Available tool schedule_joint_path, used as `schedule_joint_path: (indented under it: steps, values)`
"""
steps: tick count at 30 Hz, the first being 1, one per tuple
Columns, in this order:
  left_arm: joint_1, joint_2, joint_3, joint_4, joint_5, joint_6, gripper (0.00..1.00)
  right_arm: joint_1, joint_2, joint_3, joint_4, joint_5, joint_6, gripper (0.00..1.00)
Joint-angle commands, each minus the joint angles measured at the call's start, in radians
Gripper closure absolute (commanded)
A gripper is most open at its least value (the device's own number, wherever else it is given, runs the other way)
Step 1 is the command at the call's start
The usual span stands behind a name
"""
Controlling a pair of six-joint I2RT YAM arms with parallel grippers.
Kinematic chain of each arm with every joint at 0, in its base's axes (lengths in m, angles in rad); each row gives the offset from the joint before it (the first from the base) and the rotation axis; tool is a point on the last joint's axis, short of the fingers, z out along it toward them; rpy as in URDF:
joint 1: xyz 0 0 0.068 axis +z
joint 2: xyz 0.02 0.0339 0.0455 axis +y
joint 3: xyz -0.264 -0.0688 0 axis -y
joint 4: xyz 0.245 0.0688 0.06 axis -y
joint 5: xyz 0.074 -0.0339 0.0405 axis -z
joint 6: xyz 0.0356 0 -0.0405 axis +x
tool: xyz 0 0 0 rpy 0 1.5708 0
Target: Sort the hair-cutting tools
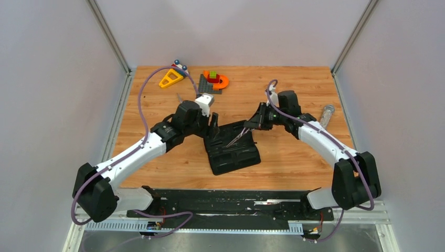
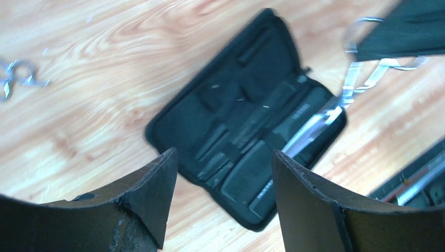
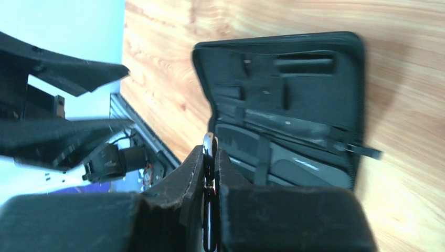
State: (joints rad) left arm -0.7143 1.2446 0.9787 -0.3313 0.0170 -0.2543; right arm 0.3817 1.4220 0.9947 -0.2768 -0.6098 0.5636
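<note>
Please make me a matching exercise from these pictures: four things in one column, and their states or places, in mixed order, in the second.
1 left gripper
2 right gripper
3 case
4 tube

a shut on scissors
b lies open in the middle
c open, empty
d at the right edge of the table

Pairs: 1c, 2a, 3b, 4d

**Left arm** (image 1: 131,157): rises from the lower left of the top view, bent at the elbow, forearm reaching toward frame centre.
**Left gripper** (image 2: 223,194): fingers (image 2: 152,199) spread wide, nothing between them.
**Right arm** (image 1: 320,137): rises from the lower right, folded at the elbow, forearm angled toward frame centre.
**Right gripper** (image 3: 210,163): fingers pressed together on thin silver scissors (image 3: 209,142). Its tips face the left gripper, near it but apart.
</note>
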Motion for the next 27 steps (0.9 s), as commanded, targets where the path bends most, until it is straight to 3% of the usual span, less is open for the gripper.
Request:
schedule_joint_path:
  steps: [1,9,18,27]
  values:
    - [0.149,-0.006,-0.073,0.026,0.006,-0.206,0.26,-0.078,-0.067,-0.109,0.24,-0.019,0.045,1.0]
    - [0.257,0.093,-0.131,0.029,0.043,-0.312,0.27,-0.224,-0.059,-0.296,0.531,-0.064,0.101,1.0]
    - [0.294,0.284,-0.049,0.031,0.134,-0.322,0.48,-0.296,0.047,-0.406,0.829,-0.121,0.15,1.0]
    - [0.294,0.416,0.014,0.003,0.146,-0.316,0.59,-0.309,0.21,-0.423,1.076,-0.207,0.146,1.0]
